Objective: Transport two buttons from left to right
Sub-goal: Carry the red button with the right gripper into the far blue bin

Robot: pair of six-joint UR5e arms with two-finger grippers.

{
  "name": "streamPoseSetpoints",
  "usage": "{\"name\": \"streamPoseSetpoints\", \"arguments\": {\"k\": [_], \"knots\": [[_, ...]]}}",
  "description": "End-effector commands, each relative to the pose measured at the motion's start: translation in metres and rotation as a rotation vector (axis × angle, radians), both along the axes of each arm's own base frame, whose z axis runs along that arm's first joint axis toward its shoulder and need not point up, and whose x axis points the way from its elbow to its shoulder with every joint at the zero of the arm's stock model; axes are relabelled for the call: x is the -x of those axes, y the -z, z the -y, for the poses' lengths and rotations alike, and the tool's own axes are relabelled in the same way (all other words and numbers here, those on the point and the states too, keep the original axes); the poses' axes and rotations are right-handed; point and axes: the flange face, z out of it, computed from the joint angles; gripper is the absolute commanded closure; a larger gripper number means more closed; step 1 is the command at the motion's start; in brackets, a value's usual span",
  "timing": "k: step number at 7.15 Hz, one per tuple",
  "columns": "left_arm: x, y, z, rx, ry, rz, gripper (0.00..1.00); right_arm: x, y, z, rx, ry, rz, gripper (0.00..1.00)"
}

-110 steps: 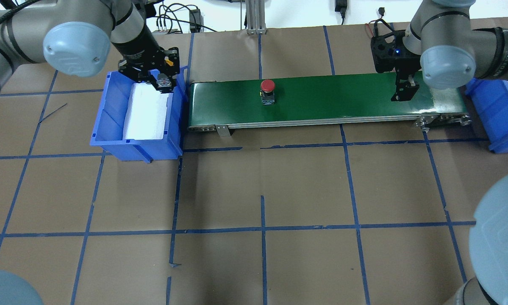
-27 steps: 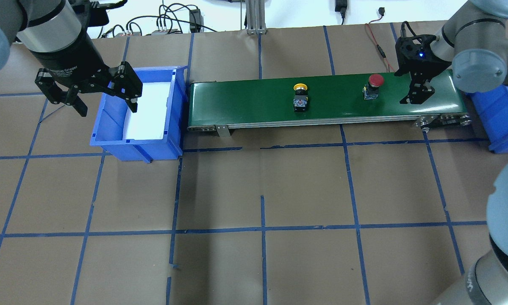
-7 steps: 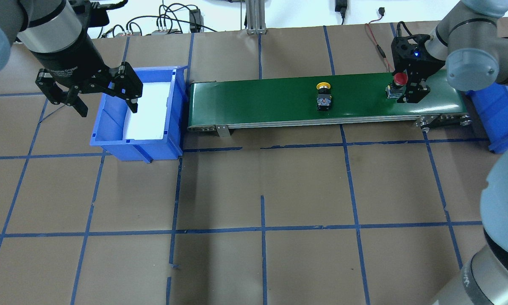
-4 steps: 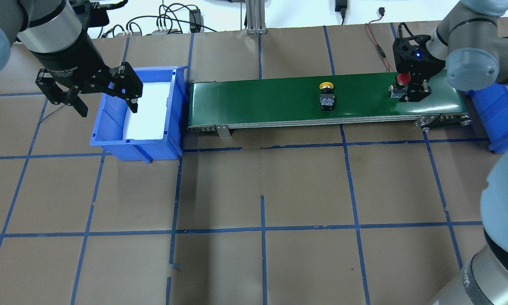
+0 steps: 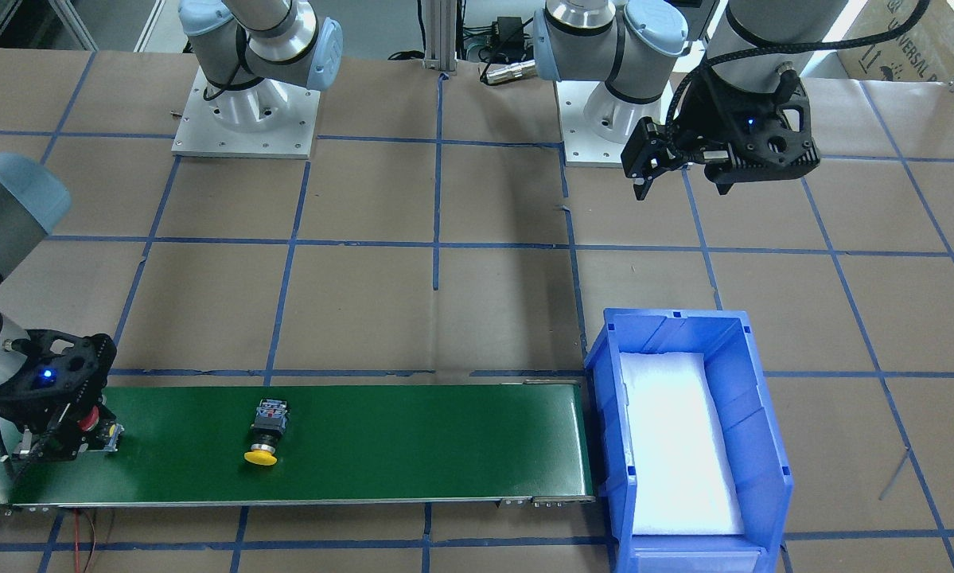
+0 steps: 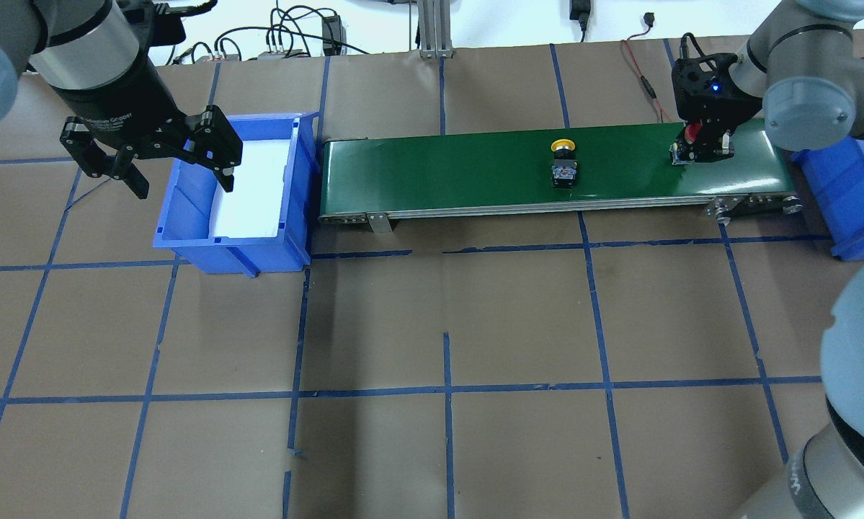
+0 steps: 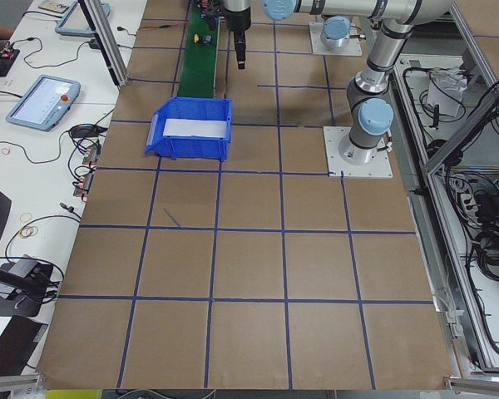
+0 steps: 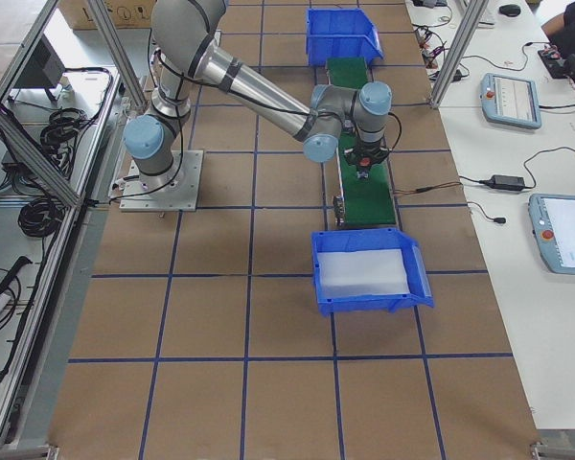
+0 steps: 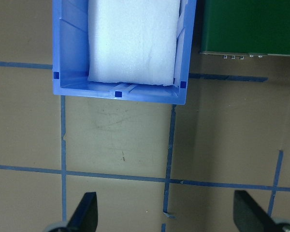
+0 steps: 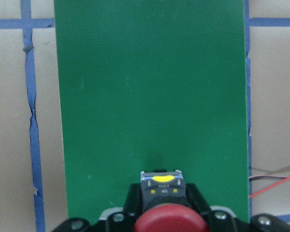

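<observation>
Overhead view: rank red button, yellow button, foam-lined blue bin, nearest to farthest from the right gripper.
1. Red button, held in the right gripper.
2. Yellow button, farther left on the belt.
3. Foam-lined blue bin, past the belt's left end.

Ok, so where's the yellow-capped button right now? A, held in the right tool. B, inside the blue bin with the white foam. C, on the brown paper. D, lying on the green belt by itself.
D: the yellow button lies on the green belt, apart from the right tool, which grips the red button.
</observation>
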Motion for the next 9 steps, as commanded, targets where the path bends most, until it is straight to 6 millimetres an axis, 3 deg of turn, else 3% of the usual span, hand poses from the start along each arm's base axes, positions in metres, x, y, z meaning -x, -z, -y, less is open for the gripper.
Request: {"name": "streamPoseSetpoints", "arguments": {"k": [1, 2, 3, 4, 5, 6, 7, 8, 9], "knots": [[0.0, 0.0, 0.0, 0.001, 0.001, 0.0, 0.0, 0.01, -0.067, 0.003, 0.048, 0.035, -0.089, 0.91], [0.0, 0.0, 0.0, -0.001, 0.001, 0.0, 0.0, 0.03, -0.094, 0.008, 0.045, 0.055, -0.109, 0.89], [0.0, 0.0, 0.0, 0.001, 0.001, 0.0, 0.0, 0.094, -0.12, -0.009, 0.009, 0.118, -0.112, 0.9], [0.0, -0.001, 0.0, 0.002, 0.001, 0.0, 0.0, 0.168, -0.132, -0.03, 0.022, 0.167, -0.115, 0.9], [0.0, 0.0, -0.001, 0.001, 0.001, 0.0, 0.0, 0.227, -0.135, -0.04, 0.055, 0.114, -0.122, 0.9], [0.0, 0.0, -0.001, 0.001, 0.001, 0.002, 0.0, 0.273, -0.11, -0.038, 0.037, 0.086, -0.117, 0.91], [0.0, 0.0, -0.001, 0.001, 0.001, 0.002, 0.0, 0.318, -0.062, -0.031, 0.039, 0.048, -0.088, 0.91], [0.0, 0.0, -0.001, 0.001, 0.001, 0.002, 0.0, 0.339, -0.024, -0.024, 0.054, 0.04, -0.071, 0.91], [0.0, 0.0, -0.001, 0.001, 0.001, 0.002, 0.0, 0.342, 0.003, -0.022, 0.021, 0.045, -0.057, 0.91]]}}
